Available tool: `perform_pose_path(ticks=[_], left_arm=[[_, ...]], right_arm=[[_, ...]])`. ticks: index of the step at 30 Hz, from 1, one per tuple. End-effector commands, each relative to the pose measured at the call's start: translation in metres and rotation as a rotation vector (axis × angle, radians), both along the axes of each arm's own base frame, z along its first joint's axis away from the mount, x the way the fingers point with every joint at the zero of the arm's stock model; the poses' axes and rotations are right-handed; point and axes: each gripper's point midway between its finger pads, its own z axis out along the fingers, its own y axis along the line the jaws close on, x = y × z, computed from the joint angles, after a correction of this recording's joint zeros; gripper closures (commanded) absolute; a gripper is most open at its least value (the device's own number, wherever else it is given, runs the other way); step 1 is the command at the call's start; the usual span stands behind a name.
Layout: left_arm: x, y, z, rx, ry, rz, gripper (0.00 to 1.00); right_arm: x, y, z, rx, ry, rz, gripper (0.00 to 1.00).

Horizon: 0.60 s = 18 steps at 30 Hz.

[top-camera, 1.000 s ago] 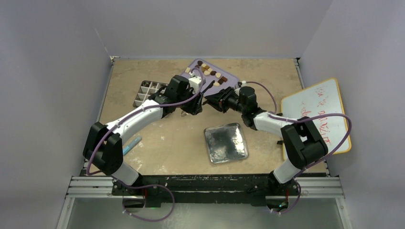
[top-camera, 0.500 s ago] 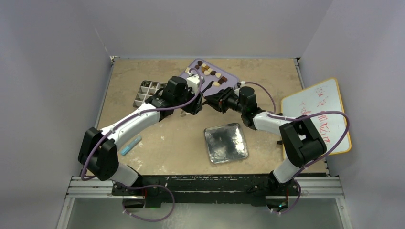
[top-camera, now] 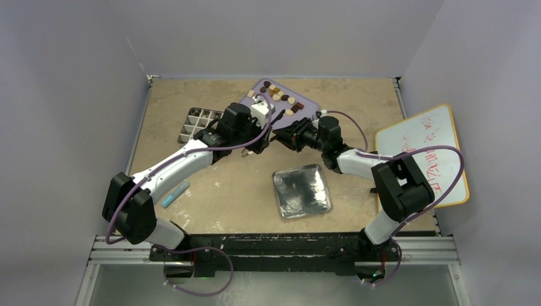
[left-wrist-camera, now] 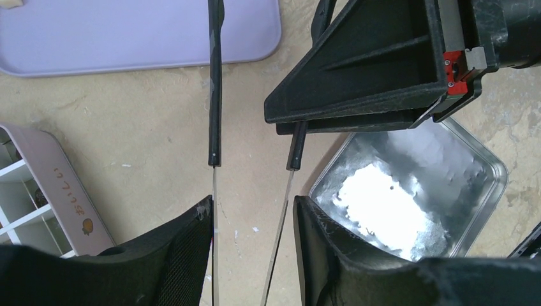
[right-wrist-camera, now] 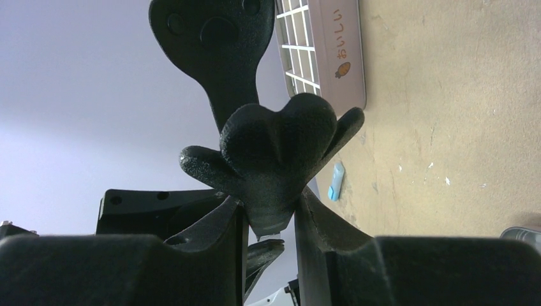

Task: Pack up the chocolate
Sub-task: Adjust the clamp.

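Pale walls close in a tan worktop (top-camera: 210, 197) on three sides. The chocolate (top-camera: 281, 95) lies in rows on a purple tray (left-wrist-camera: 127, 32) at the far middle, just beyond both grippers. The left gripper (left-wrist-camera: 252, 213) stands apart around the thin prongs of the black tweezers (left-wrist-camera: 214, 95), while the right gripper (right-wrist-camera: 268, 210) is clamped on one of their lobed black tips. A shiny tin (top-camera: 302, 191) lies just nearer, with bare worktop to its left. The divided box (right-wrist-camera: 341, 38) reads "おいしい" beside a carrot; the red writing on the whiteboard (top-camera: 421, 153) at the right edge is unreadable.
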Motion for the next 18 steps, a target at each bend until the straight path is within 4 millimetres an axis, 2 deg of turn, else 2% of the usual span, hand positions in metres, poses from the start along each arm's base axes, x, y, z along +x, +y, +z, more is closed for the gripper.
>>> perform_pose_path(ticks=[1, 18], left_arm=[[0.0026, -0.0031, 0.0121, -0.006, -0.05, -0.02, 0.54], [0.0088, -0.009, 0.007, -0.011, -0.049, -0.003, 0.56]], right_arm=[[0.0021, 0.0034, 0.0164, 0.034, -0.047, 0.014, 0.97], [0.0027, 0.0011, 0.0215, 0.04, -0.058, -0.003, 0.96]])
